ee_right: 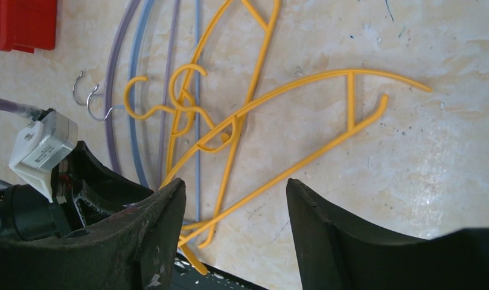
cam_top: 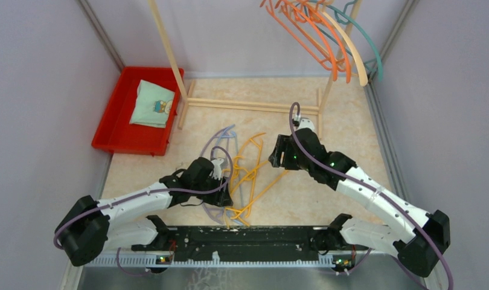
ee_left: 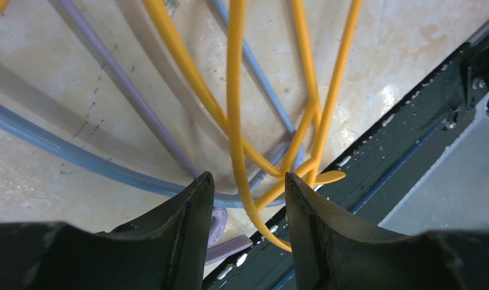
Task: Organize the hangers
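Yellow hanger strand lies between my left pincer's spread jaws, untouched; right pincer hangs spread over hangers on the table.

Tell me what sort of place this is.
Likely a robot lab cell staged as a laundry corner: plain grey walls around a tabletop, a wooden rack hung with hangers, and a red bin holding a folded cloth.

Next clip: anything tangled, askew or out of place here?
Yes. The yellow hangers lie heaped on the table, hooks tangled, crossing a light blue hanger and a lavender hanger, whereas the other hangers hang from the rack.
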Tool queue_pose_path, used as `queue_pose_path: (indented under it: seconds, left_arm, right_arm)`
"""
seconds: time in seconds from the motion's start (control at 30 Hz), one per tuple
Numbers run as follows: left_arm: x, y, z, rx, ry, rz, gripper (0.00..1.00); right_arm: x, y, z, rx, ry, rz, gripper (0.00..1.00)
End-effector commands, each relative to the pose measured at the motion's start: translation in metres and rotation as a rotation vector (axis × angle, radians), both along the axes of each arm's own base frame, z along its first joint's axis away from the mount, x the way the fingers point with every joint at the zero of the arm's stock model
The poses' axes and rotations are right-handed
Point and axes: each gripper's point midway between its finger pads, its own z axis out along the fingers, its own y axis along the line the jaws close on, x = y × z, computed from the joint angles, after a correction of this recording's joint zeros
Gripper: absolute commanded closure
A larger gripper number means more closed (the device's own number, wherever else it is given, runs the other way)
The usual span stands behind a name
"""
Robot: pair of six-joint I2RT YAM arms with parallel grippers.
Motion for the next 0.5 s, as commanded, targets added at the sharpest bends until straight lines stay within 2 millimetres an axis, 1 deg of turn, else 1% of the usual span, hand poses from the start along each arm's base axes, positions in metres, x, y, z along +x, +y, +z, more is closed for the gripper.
queue_pose_path:
  seconds: [0.0,0.13,0.3,0.37,0.47]
  left_arm:
    - [0.014,0.000,-0.003,0.007,-0.042,0.082,0.43]
    - [0.017,0.002,-0.011,0.019,-0.045,0.099,0.40]
    - [0.010,-0.005,-0.025,0.018,0.002,0.067,0.42]
    - [0.010,-0.007,-0.026,0.012,0.005,0.066,0.47]
    - [0.009,-0.009,-0.026,0.009,0.007,0.058,0.62]
  right_arm:
    - [-0.005,-0.010,0.007,0.015,-0.020,-0.039,0.38]
    - [-0.008,-0.017,0.007,0.009,-0.025,-0.050,0.39]
    - [-0.009,-0.018,0.006,0.002,-0.023,-0.048,0.39]
    - [-0.008,-0.018,0.005,-0.004,-0.023,-0.047,0.39]
    - [-0.007,-0.018,0.006,-0.009,-0.026,-0.043,0.39]
